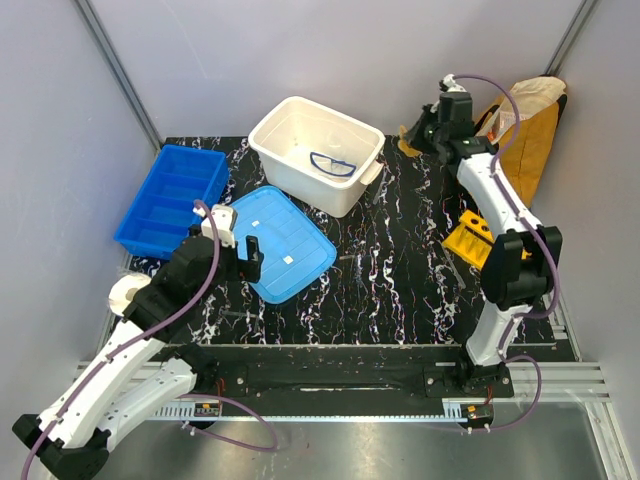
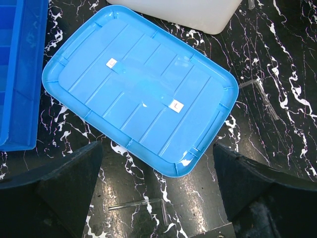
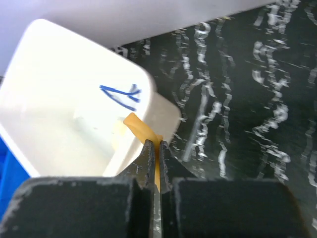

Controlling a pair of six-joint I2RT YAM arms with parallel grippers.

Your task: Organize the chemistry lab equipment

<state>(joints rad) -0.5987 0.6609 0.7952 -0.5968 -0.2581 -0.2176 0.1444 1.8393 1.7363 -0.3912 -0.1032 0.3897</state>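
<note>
Yellow tubing (image 3: 136,126), short and curved, pinched between the right fingers (image 3: 147,163), one end arching out past the tips. Fingers all but shut on it, with only the tubing's thickness between them. Held up at the far right of the table (image 1: 400,270), just right of the white bin (image 1: 335,195); from the wrist, seen against the bin's right corner. Whether over the rim or just outside it, not clear.

Inside the bin, on its floor, blue-framed safety glasses (image 1: 333,165). Nothing else in there clear enough to name.

Blue lid (image 2: 143,94) flat on the table, near and left of the bin, top side up, two small white stickers on it. Left of that, a blue tray (image 1: 141,194) with dividers, close beside the lid at the table's left edge.

Left fingers (image 2: 64,188) spread wide, holding nothing, hanging above the near edge of the lid, one on each side of it in the wrist view. Below them on the bare table, a bent glass rod (image 2: 136,203); a second glass piece (image 2: 262,94) just off the lid's right edge.

On the right side of the table, beside the right arm, a yellow rack (image 1: 468,238) with holes in its top. On the table's far right corner, a brown bag (image 1: 535,130) against the wall.
</note>
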